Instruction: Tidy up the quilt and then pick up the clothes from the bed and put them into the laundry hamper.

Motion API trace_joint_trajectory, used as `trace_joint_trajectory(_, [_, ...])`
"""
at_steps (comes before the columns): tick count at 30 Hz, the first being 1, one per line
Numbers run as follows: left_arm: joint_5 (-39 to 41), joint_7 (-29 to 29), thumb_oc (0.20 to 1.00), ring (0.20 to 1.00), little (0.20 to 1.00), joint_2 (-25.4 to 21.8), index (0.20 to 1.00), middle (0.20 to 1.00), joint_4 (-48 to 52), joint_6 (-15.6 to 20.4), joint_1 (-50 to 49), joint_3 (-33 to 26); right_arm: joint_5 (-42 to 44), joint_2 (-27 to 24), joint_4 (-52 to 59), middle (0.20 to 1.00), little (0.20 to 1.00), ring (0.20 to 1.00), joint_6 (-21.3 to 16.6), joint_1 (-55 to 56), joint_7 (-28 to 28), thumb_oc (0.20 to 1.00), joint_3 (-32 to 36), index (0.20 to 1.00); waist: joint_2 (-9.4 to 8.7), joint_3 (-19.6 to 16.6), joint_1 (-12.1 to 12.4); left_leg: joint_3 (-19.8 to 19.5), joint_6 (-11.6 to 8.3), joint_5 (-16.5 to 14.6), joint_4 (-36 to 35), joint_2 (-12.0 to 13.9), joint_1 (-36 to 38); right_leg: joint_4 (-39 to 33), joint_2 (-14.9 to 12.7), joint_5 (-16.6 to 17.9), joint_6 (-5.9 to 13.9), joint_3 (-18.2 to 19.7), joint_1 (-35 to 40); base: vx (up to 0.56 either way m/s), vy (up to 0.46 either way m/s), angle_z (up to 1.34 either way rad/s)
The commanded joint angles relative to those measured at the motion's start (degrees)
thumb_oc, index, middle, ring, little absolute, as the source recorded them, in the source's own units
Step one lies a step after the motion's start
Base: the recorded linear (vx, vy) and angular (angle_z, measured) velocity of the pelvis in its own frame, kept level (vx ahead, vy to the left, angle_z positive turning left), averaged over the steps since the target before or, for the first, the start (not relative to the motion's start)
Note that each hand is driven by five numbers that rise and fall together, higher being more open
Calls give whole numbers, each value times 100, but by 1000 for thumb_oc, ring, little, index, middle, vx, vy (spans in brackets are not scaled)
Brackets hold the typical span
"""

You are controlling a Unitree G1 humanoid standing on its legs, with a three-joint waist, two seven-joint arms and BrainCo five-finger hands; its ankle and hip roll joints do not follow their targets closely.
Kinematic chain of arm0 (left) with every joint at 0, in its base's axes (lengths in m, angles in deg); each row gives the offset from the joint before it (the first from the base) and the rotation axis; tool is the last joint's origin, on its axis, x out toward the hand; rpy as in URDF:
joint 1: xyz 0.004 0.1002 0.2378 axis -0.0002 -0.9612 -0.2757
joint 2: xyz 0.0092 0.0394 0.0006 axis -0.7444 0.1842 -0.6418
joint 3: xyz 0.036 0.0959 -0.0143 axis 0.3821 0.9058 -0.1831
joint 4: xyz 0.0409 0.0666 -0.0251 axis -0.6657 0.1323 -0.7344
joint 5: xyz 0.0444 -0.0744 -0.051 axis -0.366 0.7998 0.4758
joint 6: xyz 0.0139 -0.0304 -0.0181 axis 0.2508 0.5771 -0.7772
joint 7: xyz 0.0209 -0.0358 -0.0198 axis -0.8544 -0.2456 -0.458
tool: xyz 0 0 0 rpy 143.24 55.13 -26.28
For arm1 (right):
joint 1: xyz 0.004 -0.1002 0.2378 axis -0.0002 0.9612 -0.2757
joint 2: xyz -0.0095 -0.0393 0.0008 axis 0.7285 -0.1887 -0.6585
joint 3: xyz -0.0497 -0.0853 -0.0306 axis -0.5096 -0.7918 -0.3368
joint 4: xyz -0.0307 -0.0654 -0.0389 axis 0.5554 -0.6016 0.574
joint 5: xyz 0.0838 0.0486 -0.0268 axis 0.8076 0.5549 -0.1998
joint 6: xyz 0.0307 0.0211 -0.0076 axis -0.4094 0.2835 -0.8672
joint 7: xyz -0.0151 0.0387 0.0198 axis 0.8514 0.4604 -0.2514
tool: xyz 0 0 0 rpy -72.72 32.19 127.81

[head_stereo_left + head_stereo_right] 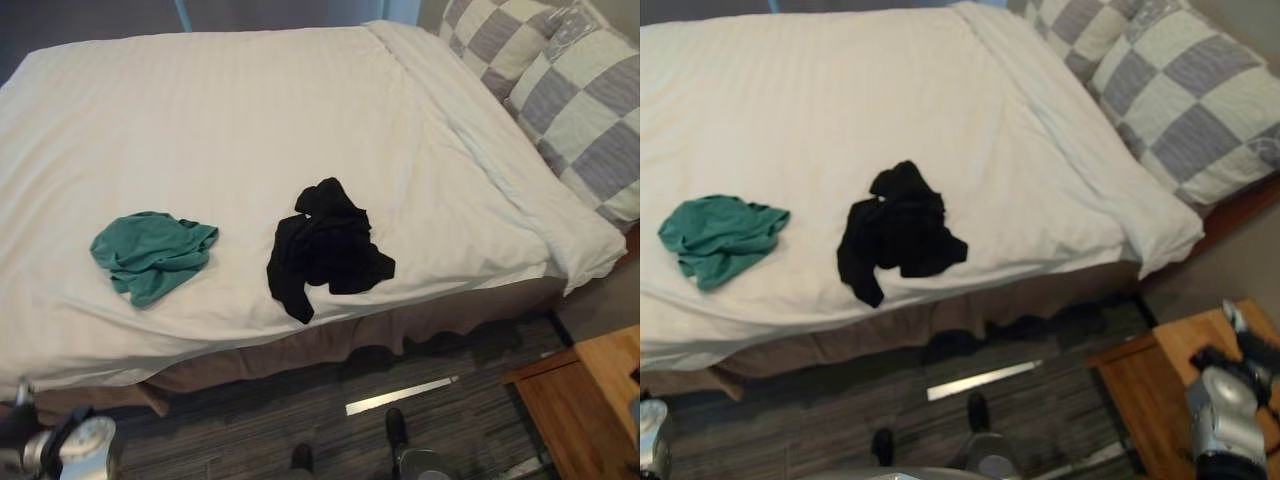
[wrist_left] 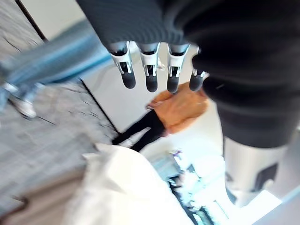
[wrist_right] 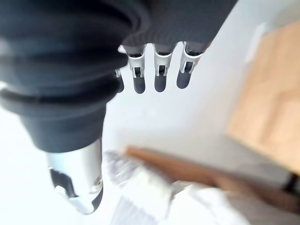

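Note:
A white quilt [image 1: 250, 130] lies spread flat over the bed. On it near the front edge lie a crumpled teal garment [image 1: 152, 254] at the left and a crumpled black garment [image 1: 324, 248] in the middle. My left hand [image 2: 150, 70] hangs low at the bed's front left, fingers straight and holding nothing; its arm shows at the lower left of the left eye view. My right hand [image 3: 159, 70] hangs beside the wooden stand at the lower right, fingers straight and holding nothing.
Two grey-and-white checked pillows [image 1: 580, 100] lean at the head of the bed on the right. A wooden bedside stand [image 1: 1160, 390] is at the lower right. A person in an orange top [image 2: 180, 110] stands in the distance.

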Motion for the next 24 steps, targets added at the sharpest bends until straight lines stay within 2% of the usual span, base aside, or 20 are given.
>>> trace_joint_trajectory(1, [-1064, 484, 1000, 1000, 1000, -830, 1000, 1000, 412, -901, 442, 9, -1169, -715, 535, 1000, 1000, 1000, 320, -670, -484, 1000, -59, 1000, 151, 0, 27, -454, 116, 130, -152, 154, -262, 567, -222, -465, 187, -200, 98, 66, 40, -10])
trace_joint_trajectory(2, [-1172, 462, 1000, 1000, 1000, -973, 1000, 1000, 620, -1212, 451, -49, -1494, -886, 746, 1000, 1000, 1000, 459, -825, -719, 1000, -189, 1000, 160, -3, 57, -482, 106, 134, -164, 141, -256, 526, -220, -468, 183, -186, 123, 132, 72, -8])
trace_joint_trajectory(3, [-1474, 483, 1000, 1000, 1000, -1334, 1000, 1000, 631, -1504, 570, -71, -1889, -1261, 965, 1000, 1000, 1000, 691, -1364, -1146, 1000, -649, 1000, 180, -12, 144, -541, 85, 97, -187, 128, -221, 471, -217, -522, 168, -168, 178, 83, 65, -9])
trace_joint_trajectory(6, [-1667, 408, 1000, 1000, 1000, -1758, 1000, 1000, 419, -1632, 853, 13, -2148, -1540, 887, 1000, 1000, 1000, 910, -2208, -1400, 1000, -1355, 1000, 183, 69, 178, -541, 42, 148, -132, 147, -266, 471, -218, -474, 144, -137, 153, 72, 58, -4])
trace_joint_trajectory(8, [-1800, 106, 1000, 1000, 1000, -2462, 1000, 1000, 35, -2009, 1492, 452, -2287, -1860, 669, 1000, 1000, 1000, 1167, -3323, -1776, 1000, -2372, 1000, 206, 169, 221, -458, -11, 113, -47, 215, -330, 492, -270, -535, 148, -170, 110, 29, 72, 12])
trace_joint_trajectory(9, [-1777, 91, 1000, 1000, 1000, -2514, 1000, 1000, -26, -2033, 1590, 508, -2293, -1883, 608, 1000, 1000, 1000, 1196, -3464, -1791, 1000, -2476, 1000, 211, 190, 219, -454, -14, 112, -30, 217, -354, 500, -272, -536, 149, -167, 89, -80, 72, 1])
trace_joint_trajectory(11, [-1605, 13, 1000, 1000, 1000, -2983, 1000, 1000, -542, -2336, 2498, 1164, -2205, -1986, 177, 1000, 1000, 1000, 1332, -4558, -1895, 1000, -3375, 1000, 257, 403, 249, -409, -48, 140, 100, 235, -626, 548, -311, -507, 156, -161, -134, -248, 94, 9])
trace_joint_trajectory(12, [-1274, 58, 1000, 1000, 1000, -3255, 1000, 1000, -1070, -2421, 3338, 1779, -2108, -1973, -292, 1000, 1000, 1000, 1327, -5463, -1829, 1000, -4107, 1000, 302, 645, 288, -366, -51, 162, 216, 215, -912, 573, -346, -438, 174, -149, -360, -363, 99, 17])
trace_joint_trajectory(15, [-959, 188, 1000, 1000, 1000, -3417, 1000, 1000, -1609, -2486, 4133, 2421, -2002, -1854, -694, 1000, 1000, 1000, 1381, -6243, -1769, 1000, -4799, 1000, 330, 885, 333, -328, -44, 170, 352, 193, -1178, 596, -380, -352, 188, -122, -574, -198, 70, 15])
trace_joint_trajectory(16, [-722, 197, 1000, 1000, 1000, -3467, 1000, 1000, -1925, -2592, 4487, 2707, -1980, -1734, -820, 1000, 1000, 1000, 1500, -6594, -1811, 1000, -5151, 1000, 330, 998, 358, -335, -29, 161, 464, 167, -1324, 641, -403, -314, 194, -93, -689, -112, 81, 23])
trace_joint_trajectory(17, [-683, 198, 1000, 1000, 1000, -3471, 1000, 1000, -1988, -2575, 4556, 2764, -1975, -1723, -848, 1000, 1000, 1000, 1506, -6638, -1803, 1000, -5193, 1000, 330, 1007, 365, -339, -27, 156, 483, 163, -1349, 650, -406, -313, 196, -90, -709, -79, 113, 7])
trace_joint_trajectory(18, [-596, 154, 1000, 1000, 1000, -3494, 1000, 1000, -2313, -2475, 4761, 2919, -1945, -1617, -984, 1000, 1000, 1000, 1547, -6908, -1830, 1000, -5523, 1000, 332, 1084, 388, -367, -14, 142, 572, 140, -1456, 698, -434, -293, 204, -70, -797, -38, 139, -3])
trace_joint_trajectory(19, [-617, -12, 1000, 1000, 1000, -3531, 1000, 1000, -2649, -2519, 5065, 3198, -1949, -1466, -1097, 1000, 1000, 1000, 1655, -7197, -1848, 1000, -5851, 1000, 337, 1148, 388, -368, -1, 115, 689, 110, -1554, 763, -454, -295, 201, -48, -866, -33, 147, -9])
trace_joint_trajectory(21, [-679, -126, 1000, 1000, 1000, -3507, 1000, 1000, -2854, -2567, 5324, 3425, -1942, -1359, -1200, 1000, 1000, 1000, 1700, -7380, -1886, 1000, -6042, 1000, 339, 1188, 389, -381, 4, 97, 778, 97, -1648, 831, -462, -297, 199, -27, -950, -12, 123, -7])
trace_joint_trajectory(24, [-914, -492, 1000, 1000, 1000, -3459, 1000, 1000, -3300, -2665, 6002, 4097, -1900, -1230, -1433, 1000, 1000, 1000, 1636, -7713, -1910, 1000, -6390, 1000, 359, 1308, 360, -400, 16, 65, 1004, 67, -1912, 1011, -464, -315, 184, 24, -1163, -24, 149, 5])
